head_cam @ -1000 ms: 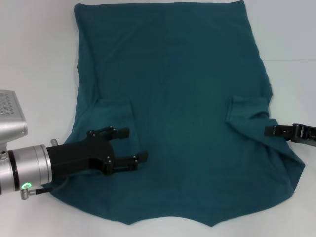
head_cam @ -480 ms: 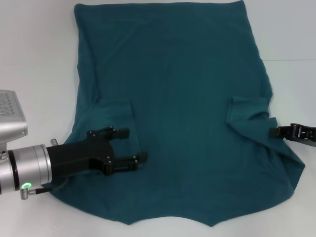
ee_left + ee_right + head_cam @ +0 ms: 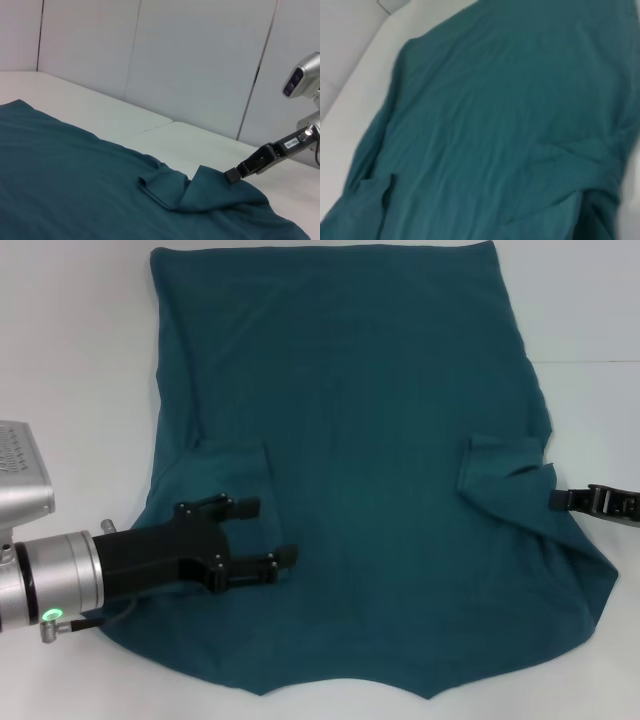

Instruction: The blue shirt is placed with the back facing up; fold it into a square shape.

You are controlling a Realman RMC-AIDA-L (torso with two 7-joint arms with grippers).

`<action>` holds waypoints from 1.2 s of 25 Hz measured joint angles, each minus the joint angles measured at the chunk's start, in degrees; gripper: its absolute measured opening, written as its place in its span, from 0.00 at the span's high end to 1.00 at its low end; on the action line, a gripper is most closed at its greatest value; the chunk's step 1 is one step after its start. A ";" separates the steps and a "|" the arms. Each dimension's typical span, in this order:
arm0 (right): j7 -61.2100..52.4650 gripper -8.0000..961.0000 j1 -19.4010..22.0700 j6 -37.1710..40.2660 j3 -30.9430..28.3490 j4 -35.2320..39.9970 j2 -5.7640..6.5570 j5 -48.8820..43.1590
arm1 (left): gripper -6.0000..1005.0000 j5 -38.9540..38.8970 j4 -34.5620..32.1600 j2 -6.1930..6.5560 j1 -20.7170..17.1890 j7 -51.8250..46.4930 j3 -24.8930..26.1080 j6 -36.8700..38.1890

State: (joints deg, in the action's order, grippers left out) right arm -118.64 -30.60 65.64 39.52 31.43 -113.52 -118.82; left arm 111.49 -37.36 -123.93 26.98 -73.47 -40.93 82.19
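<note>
White table (image 3: 70,340) carries the blue shirt (image 3: 360,460), spread flat across most of the head view. Left gripper (image 3: 270,532) lies over the shirt's left side, just below the folded-in left sleeve, fingers spread apart with nothing between them. Right gripper (image 3: 556,500) sits at the shirt's right edge, beside the folded-in right sleeve; its fingers are closed.

Left wrist view: right gripper (image 3: 234,175) touches a raised fold at the shirt's (image 3: 75,185) edge, with pale wall panels (image 3: 200,60) behind.

Right wrist view: only the shirt (image 3: 510,115) on the table (image 3: 350,100) shows.
</note>
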 joint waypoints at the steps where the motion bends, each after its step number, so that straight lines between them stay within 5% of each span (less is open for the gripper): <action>1: 0.75 0.99 -0.11 0.51 -0.12 -0.06 -0.01 0.35 | 0.12 -0.01 0.01 0.00 0.00 0.00 0.05 -0.05; 13: 5.16 0.99 -3.46 5.21 0.96 -0.26 -1.12 2.35 | 0.12 -0.05 0.24 0.00 0.43 0.00 0.13 -0.30; 22: 6.62 0.99 -4.57 4.64 2.71 -0.34 -3.72 2.18 | 0.12 -0.05 0.27 0.00 0.45 0.06 0.25 -0.69; 28: 7.13 0.98 -4.14 5.30 6.83 -0.40 -3.54 2.10 | 0.12 -0.05 0.26 0.00 0.45 0.09 0.24 -0.82; 30: 7.28 0.89 -3.80 6.16 6.73 -0.31 -3.24 2.11 | 0.12 -0.05 0.21 0.00 0.42 0.09 0.24 -0.82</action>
State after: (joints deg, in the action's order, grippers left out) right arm -111.37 -34.40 71.79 46.25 31.12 -116.76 -116.70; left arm 111.44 -37.15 -123.93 27.40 -73.38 -40.69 81.38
